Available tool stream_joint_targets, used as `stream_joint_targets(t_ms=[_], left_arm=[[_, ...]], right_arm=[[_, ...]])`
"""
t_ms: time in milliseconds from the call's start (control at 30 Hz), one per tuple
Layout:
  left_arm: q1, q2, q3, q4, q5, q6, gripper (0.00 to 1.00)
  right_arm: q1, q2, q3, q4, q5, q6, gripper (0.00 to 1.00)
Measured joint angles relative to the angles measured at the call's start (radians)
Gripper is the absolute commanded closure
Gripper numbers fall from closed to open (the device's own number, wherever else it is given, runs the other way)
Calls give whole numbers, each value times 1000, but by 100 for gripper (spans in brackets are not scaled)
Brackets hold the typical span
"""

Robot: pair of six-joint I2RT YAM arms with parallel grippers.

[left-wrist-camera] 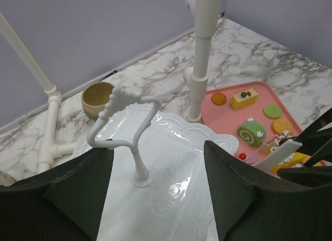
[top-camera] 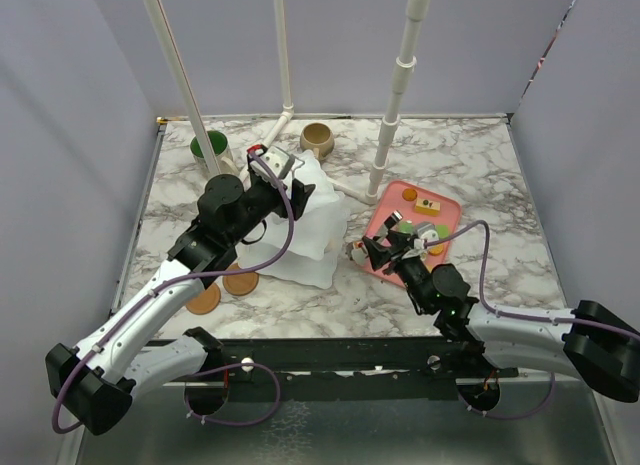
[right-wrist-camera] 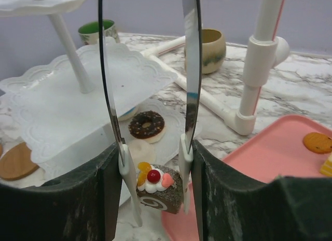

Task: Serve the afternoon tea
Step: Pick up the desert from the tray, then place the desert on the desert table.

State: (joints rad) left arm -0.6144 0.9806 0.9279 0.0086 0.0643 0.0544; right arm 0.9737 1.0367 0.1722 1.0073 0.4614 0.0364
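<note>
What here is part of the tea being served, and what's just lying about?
Tea things: three-tier stand, chocolate donut, chocolate roll slice, green roll slice, green-lined mug, tan mug.
Not the tea: pink tray, metal tongs, white pipes, round brown coasters.

Glossy white plastic, bright steel and veined stone.
You have a stand (left-wrist-camera: 176, 147) of smooth, shiny white plastic with moulded swirls. The tongs (right-wrist-camera: 192, 70) are mirror-polished metal with pale plastic tips. The tray (right-wrist-camera: 275, 147) is smooth, matt pink plastic. The table (top-camera: 480, 165) has a marble-patterned top with a faint sheen. The coaster (right-wrist-camera: 15, 160) looks like wood, the tan mug (right-wrist-camera: 213, 49) looks glazed, and the pipe (right-wrist-camera: 259, 59) is matt white plastic.
</note>
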Motion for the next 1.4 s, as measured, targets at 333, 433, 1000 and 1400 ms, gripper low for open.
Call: stream_joint_targets(t_ms=[333, 433, 1000, 1400], left_arm=[[0, -3, 13, -2, 0, 8, 29], [2, -3, 13, -3, 0, 11, 29], [6, -8, 42, -58, 0, 23, 29], [11, -19, 43, -79, 0, 26, 29]], right_arm=[[4, 99, 78, -21, -168, 50, 74], [13, 155, 100, -10, -194, 53, 74], [82, 446, 160, 277, -199, 31, 74], [115, 582, 178, 454, -167, -23, 66]])
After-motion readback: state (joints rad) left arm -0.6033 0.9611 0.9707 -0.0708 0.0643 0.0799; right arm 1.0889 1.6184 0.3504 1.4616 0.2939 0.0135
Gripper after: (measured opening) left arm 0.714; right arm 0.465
